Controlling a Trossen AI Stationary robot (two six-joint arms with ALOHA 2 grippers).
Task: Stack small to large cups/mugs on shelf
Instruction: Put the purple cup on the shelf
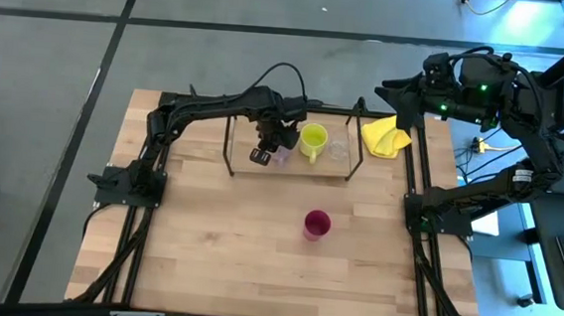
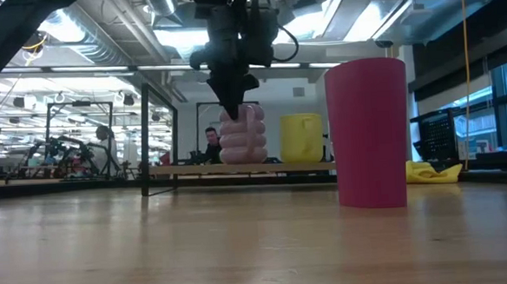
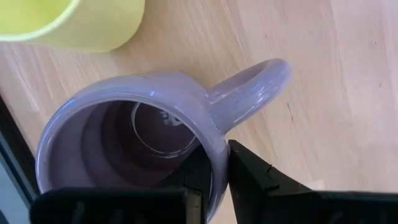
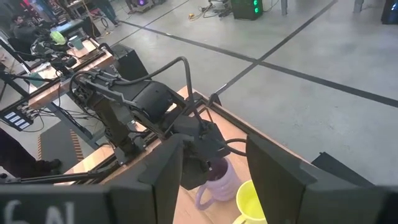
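Note:
A pale lilac mug (image 1: 280, 158) stands on the shelf's wooden board (image 1: 323, 169), at its left part. It also shows in the low view (image 2: 243, 136). My left gripper (image 1: 267, 145) is above it and shut on its wall. A yellow-green mug (image 1: 313, 140) stands to its right on the board, then a tiny clear glass (image 1: 337, 150). A dark red cup (image 1: 317, 224) stands upright on the table in front of the shelf. My right gripper (image 1: 391, 91) is open and empty, raised beyond the table's far right corner. My left gripper has one finger inside the lilac mug and one outside. It pinches the wall at the rim (image 3: 214, 163), right beside the handle's root (image 3: 227, 109). The fingers come from above, pointing down. The mug is upright, its base on or just above the shelf board (image 2: 194, 170).
A yellow cloth (image 1: 386, 135) lies to the right of the shelf at the table's far right. The shelf's thin black rods (image 1: 229, 146) rise around the board. The black table frame (image 1: 422, 188) runs along both sides. Bare wood lies left and near of the red cup.

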